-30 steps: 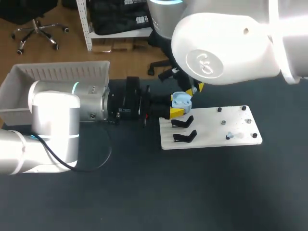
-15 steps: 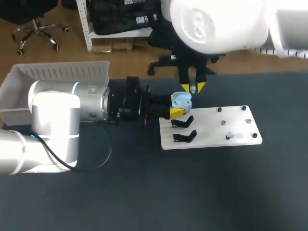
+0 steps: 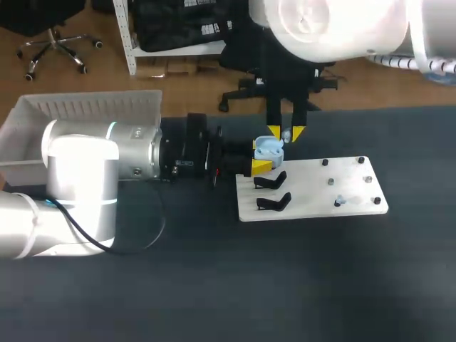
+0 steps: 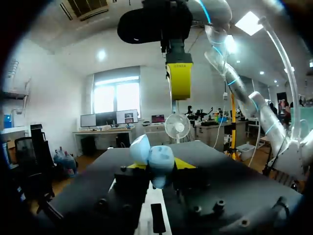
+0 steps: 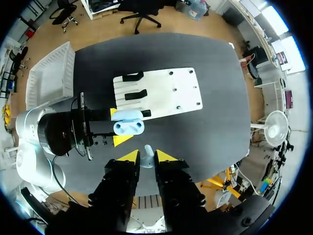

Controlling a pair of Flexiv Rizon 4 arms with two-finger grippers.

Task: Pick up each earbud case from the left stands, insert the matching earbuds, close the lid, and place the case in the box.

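— Dark counter [image 3: 214,285] on my screen, with the white board [image 3: 335,187] lying on it and three black stands [image 3: 273,202] at the board's left end.
— Where's the case?
— The pale blue earbud case [image 3: 269,148] is in my left tool [image 4: 159,166], lid hinged open, pinched from two sides by the yellow tips, just at the board's far left corner.
— And your right side?
— My right tool [image 5: 146,156] hangs just above the open case, its tips pressed on a small pale piece, an earbud [image 5: 147,161] as far as I can make out.
— The box?
— The white box [image 3: 85,114] sits at the counter's far left corner, behind my left arm [image 3: 78,185].
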